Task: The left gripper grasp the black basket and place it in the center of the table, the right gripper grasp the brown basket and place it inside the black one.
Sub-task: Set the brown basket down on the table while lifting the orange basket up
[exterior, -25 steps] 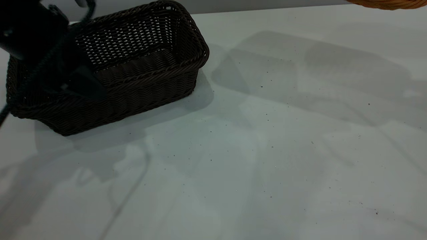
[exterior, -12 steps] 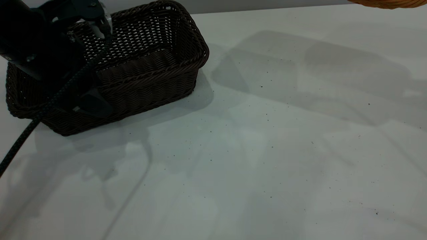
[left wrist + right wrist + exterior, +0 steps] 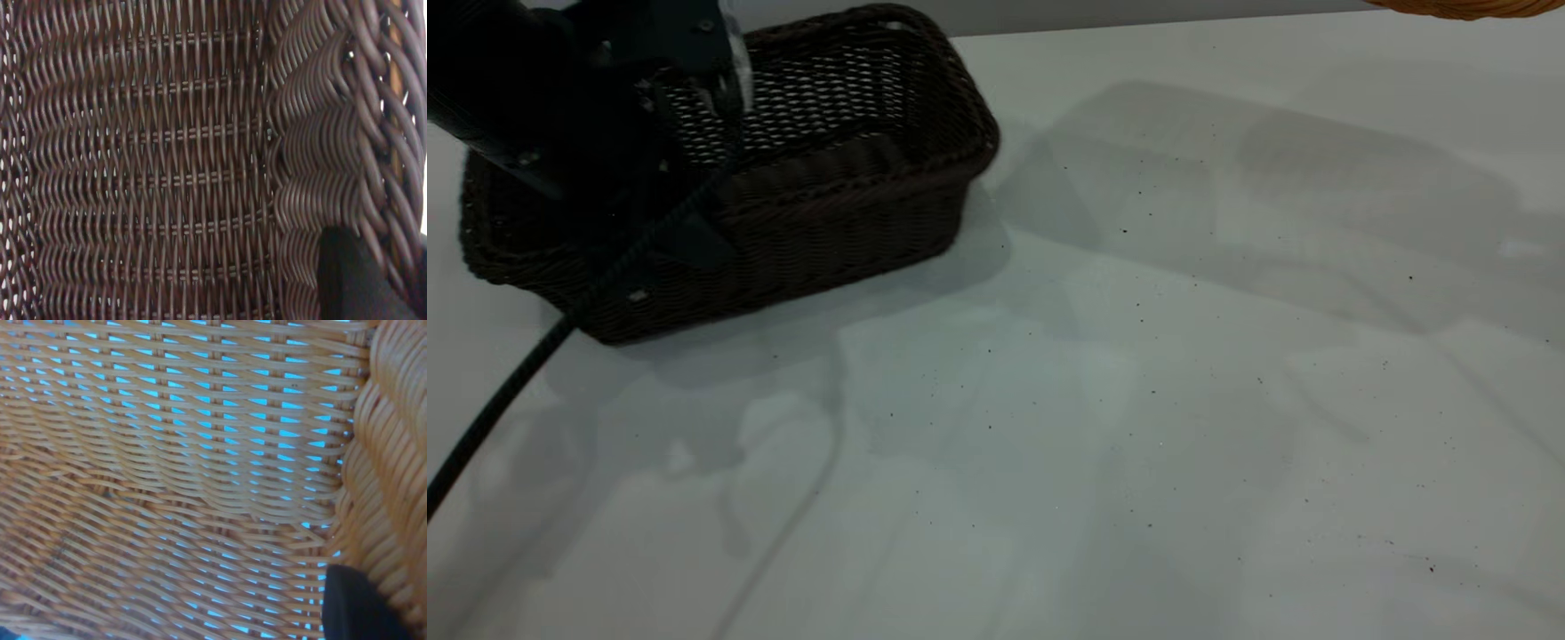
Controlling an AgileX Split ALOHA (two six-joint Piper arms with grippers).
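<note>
The black basket (image 3: 845,191) stands at the table's (image 3: 1138,400) far left, with my left gripper (image 3: 683,233) shut on its near long rim. One finger is inside the basket and one is outside it. In the left wrist view the dark weave (image 3: 147,167) fills the picture, and a black finger (image 3: 350,280) presses the inner wall just below the braided rim (image 3: 390,133). Only a sliver of the brown basket (image 3: 1467,7) shows at the top right edge. In the right wrist view my right gripper (image 3: 383,610) pinches its braided rim (image 3: 393,473), with a finger (image 3: 353,607) inside.
The pale speckled tabletop stretches from the basket to the right and the front edges, crossed only by shadows. My left arm's braided cable (image 3: 507,400) trails down to the front left.
My left arm came down onto the black basket's near rim. The basket has since shifted a little to the right with it. The brown basket's sliver stays in place.
</note>
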